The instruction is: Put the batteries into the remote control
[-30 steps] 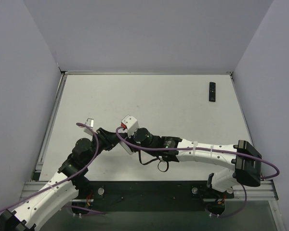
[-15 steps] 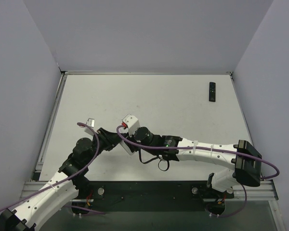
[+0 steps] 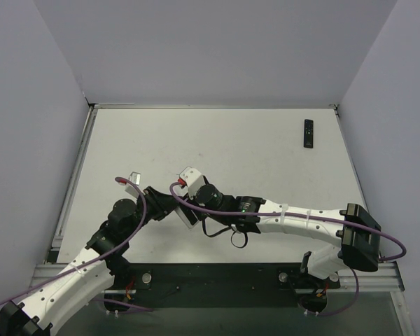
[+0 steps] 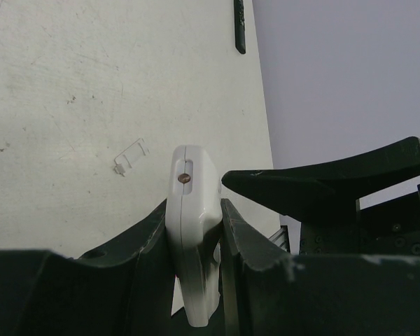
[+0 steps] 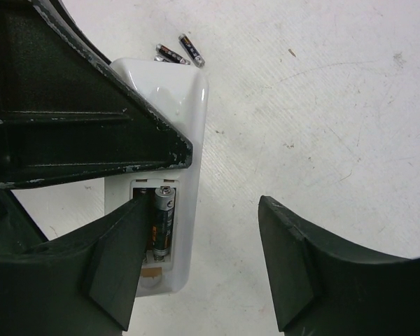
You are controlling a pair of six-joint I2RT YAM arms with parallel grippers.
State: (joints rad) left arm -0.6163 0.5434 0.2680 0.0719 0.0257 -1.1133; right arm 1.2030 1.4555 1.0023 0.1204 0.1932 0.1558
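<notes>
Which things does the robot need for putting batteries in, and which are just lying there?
Needed: white remote, the battery already in its slot, loose batteries near it, probably the clear cover piece.
Just lying about: black remote at the far edge.

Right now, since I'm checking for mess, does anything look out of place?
The white plastic remote, clamped in the left gripper, has its battery bay open with one dark cylindrical battery seated; loose dark batteries lie on the white table beyond its end. No damage shows.
</notes>
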